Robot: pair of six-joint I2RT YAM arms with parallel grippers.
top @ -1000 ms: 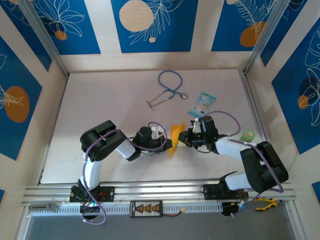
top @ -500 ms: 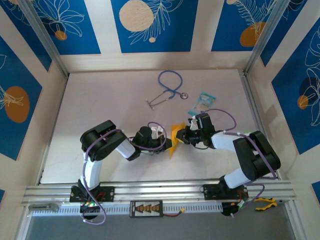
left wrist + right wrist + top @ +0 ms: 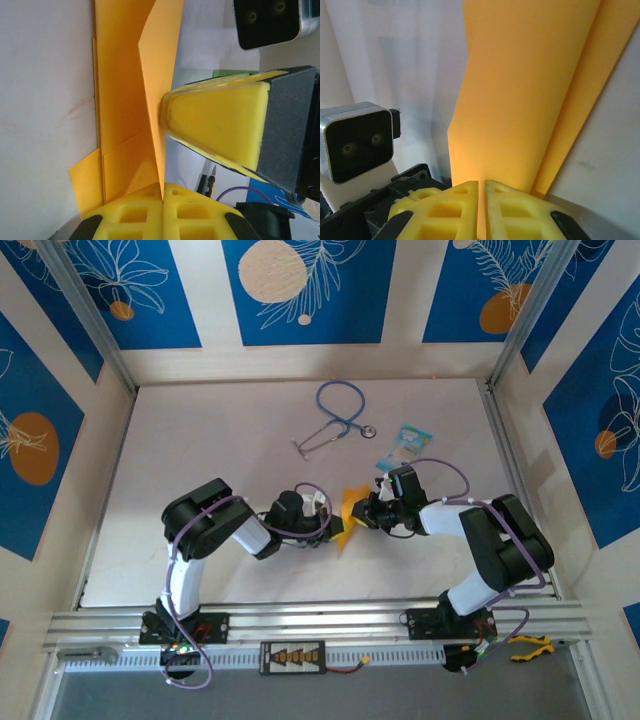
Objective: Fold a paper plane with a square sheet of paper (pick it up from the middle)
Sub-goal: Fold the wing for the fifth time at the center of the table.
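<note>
Top view. The paper (image 3: 349, 508), a partly folded orange-yellow sheet, sits on the table (image 3: 200, 440) on the near side of the stethoscope (image 3: 337, 412), toward the arms' bases and almost straight below it in the picture. Its long axis runs roughly from the stethoscope toward the bases, leaning slightly left at the near end.

The 2 claws face each other across the paper. The left claw (image 3: 322, 523) reaches in from the side left of the stethoscope, the right claw (image 3: 368, 514) from the side right of it. Both touch the sheet, so neither arm is plainly nearer.

Left wrist view. The left claw's jaws are pressed together on the edge of a raised panel of the paper. The rest of the sheet lies flat on the table beyond, with 1 crease running along its length. A yellow fingertip of the right claw meets the same panel from the opposite face.

Right wrist view. The right claw's jaws are narrowed to a thin slit, with the paper's edge pinched in it.

The coming move probably turns on this: the panel stands between 2 opposed grips, crosswise to both claws, so a crease would form along the long axis.
</note>
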